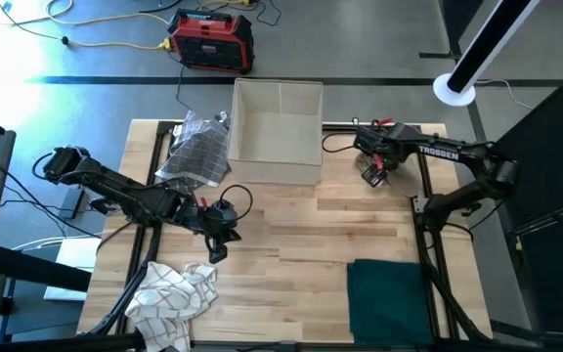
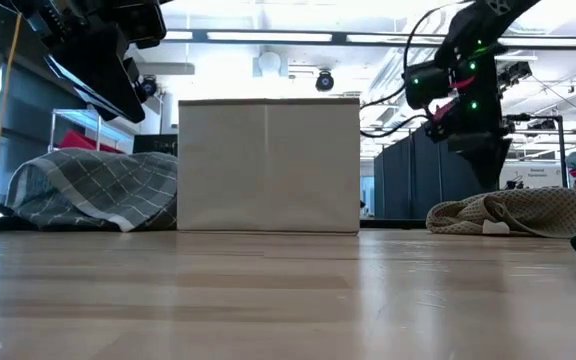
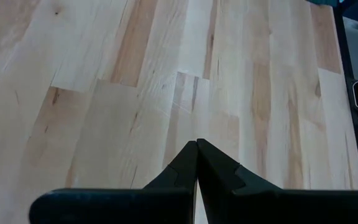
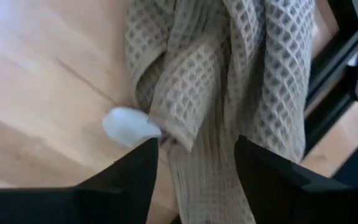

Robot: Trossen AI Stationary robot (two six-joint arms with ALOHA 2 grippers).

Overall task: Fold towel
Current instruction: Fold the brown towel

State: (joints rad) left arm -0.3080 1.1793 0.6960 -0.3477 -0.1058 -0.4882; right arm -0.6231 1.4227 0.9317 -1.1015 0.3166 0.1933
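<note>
Left gripper [image 1: 217, 235]: hovering over bare table [image 1: 301, 235] left of centre in the high view, fingers pressed together, carrying nothing.
Right gripper [image 4: 196, 143]: sitting at upper right in the high view, fingers spread, with a beige waffle-weave towel [image 4: 241, 62] showing between and beyond them in its wrist view.
Crumpled white checked towel [image 1: 169, 293]: lying at lower left.
Dark green towel [image 1: 387, 298]: lying flat at lower right.
Box [image 1: 278, 132]: standing at upper centre.

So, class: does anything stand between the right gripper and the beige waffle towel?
Nothing visible does: the right gripper, open, faces the waffle towel lying directly on the table. The left gripper waits shut over mid-table.
</note>
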